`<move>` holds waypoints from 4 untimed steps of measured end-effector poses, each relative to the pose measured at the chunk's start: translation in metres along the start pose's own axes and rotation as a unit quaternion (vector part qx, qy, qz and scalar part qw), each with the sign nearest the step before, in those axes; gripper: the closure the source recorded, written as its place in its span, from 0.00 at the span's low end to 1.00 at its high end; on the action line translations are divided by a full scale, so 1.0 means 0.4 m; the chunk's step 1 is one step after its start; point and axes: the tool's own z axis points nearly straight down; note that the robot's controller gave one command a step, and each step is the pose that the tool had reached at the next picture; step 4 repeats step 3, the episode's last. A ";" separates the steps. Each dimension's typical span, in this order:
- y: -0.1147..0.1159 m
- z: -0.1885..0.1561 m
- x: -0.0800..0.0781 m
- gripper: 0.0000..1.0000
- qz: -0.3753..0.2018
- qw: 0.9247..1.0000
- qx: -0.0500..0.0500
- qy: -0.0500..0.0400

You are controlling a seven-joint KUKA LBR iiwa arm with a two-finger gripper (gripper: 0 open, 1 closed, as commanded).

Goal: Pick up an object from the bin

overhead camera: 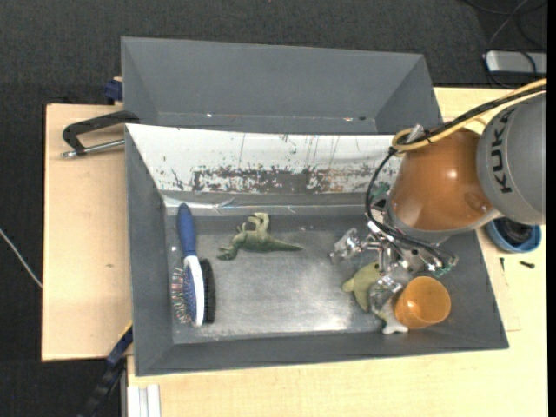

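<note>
Hovering low in the lower right of the bin [143,259], the tool [380,283] is down among the clutter!
It sits over a yellowish-green lump [359,281], the likely pick, with an orange cup [423,302] just beside it and a small white piece [393,327] below; clenched or released, I cannot tell. The danger, as I judge it, is crowding: the cup could be knocked or pinched along with the lump, or a grip on one edge could slip on the lift. The green toy dinosaur [258,240] at mid-bin and the blue-and-white hairbrush [192,281] at left lie well apart.
</note>
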 end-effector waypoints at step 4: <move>-0.033 -0.345 -0.004 1.00 -0.177 0.984 0.002 -0.002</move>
